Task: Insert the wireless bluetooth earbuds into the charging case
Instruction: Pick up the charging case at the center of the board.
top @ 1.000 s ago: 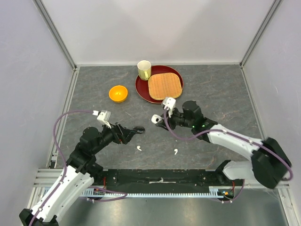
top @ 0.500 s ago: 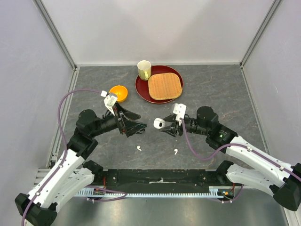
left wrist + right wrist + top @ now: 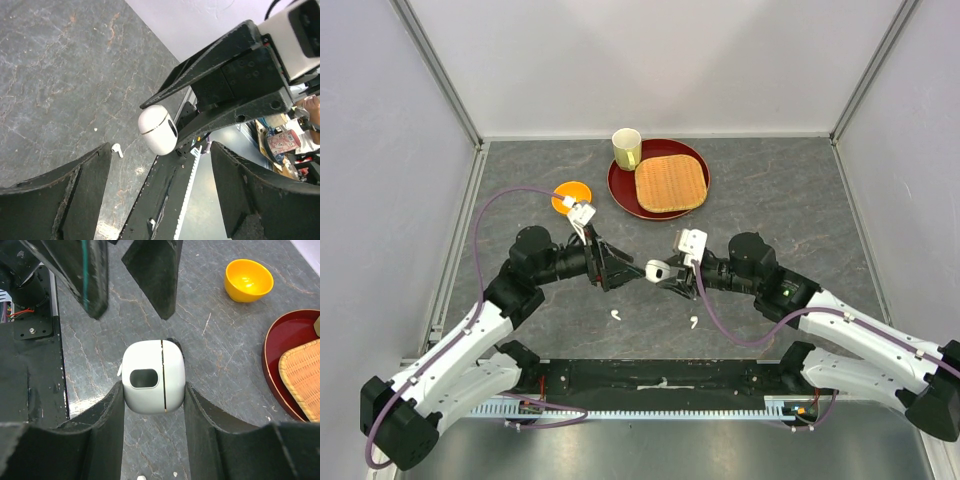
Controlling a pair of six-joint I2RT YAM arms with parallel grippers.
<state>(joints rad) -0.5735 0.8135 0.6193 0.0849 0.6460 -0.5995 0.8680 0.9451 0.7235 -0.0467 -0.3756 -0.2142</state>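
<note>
While the right claw [image 3: 154, 386] clamps the white case [image 3: 150, 376], left claw [image 3: 619, 272] spread wide at its 9 o'clock, white earbud [image 3: 617, 316] on the table [image 3: 770, 190] at 7 o'clock, second earbud [image 3: 694, 322] at 5 o'clock.

Place: robotics lab, enclosed test cell.
Evidence:
- plain white panel walls [image 3: 650, 60] set in aluminium extrusion posts [image 3: 441, 75]
- grey stone-pattern tabletop [image 3: 780, 200]
- white-and-black robot arms [image 3: 470, 338] bolted to black base plate [image 3: 720, 375] at near edge
- slotted white cable duct [image 3: 650, 411] along front
- exposed purple cables [image 3: 520, 190] looping off arms
- assorted clutter [image 3: 282, 142] beyond cell edge in left wrist view
</note>
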